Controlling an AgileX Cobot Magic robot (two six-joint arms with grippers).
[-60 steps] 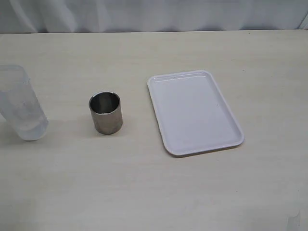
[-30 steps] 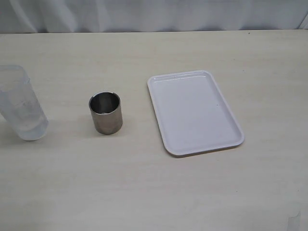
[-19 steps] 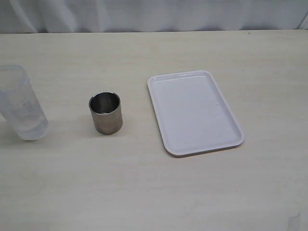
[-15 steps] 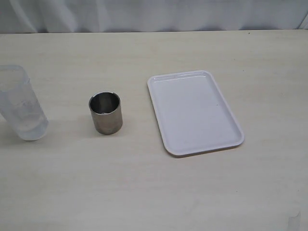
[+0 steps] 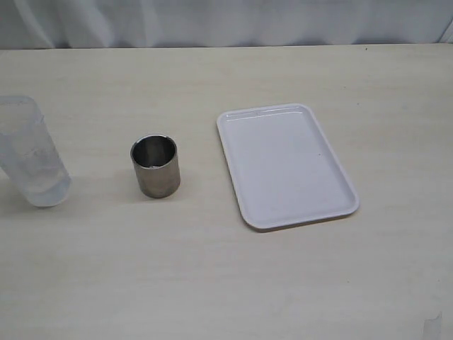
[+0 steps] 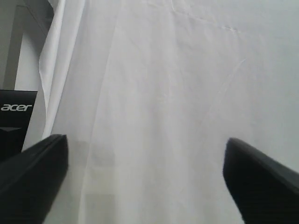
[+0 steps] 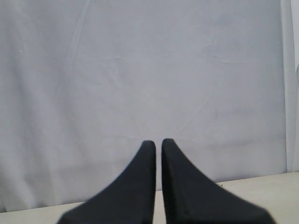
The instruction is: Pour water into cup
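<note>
1. The cup (image 5: pixel 155 166), a short shiny steel one with a dark inside, stands upright on the pale table (image 5: pixel 212 283), left of the middle.
2. A taller, cloudy plastic beaker (image 5: pixel 32 152) stands at the table's left edge, well apart from the cup and leaning a little in the picture.
3. The water (image 5: pixel 44 190) is only a faint clear layer in the bottom of the beaker and is hard to make out. Whether the cup holds any cannot be told.
4. A white rectangular tray (image 5: pixel 244 198) lies flat to the right of the cup, near it but not touching, with its long side running from near to far.
5. A white curtain (image 5: pixel 226 21) hangs along the far side of the table.
6. The left gripper (image 6: pixel 145 149) shows only in its own wrist view. Its two dark fingers (image 6: pixel 32 177) stand wide apart with nothing between them, facing the curtain, and a dark monitor (image 6: pixel 16 109) sits at the edge of that view.
7. The right gripper (image 7: pixel 159 145) shows only in its own wrist view. Its fingers are drawn together with just a thin slit between the tips, gripping nothing, and they point toward the curtain above a strip of table.
</note>
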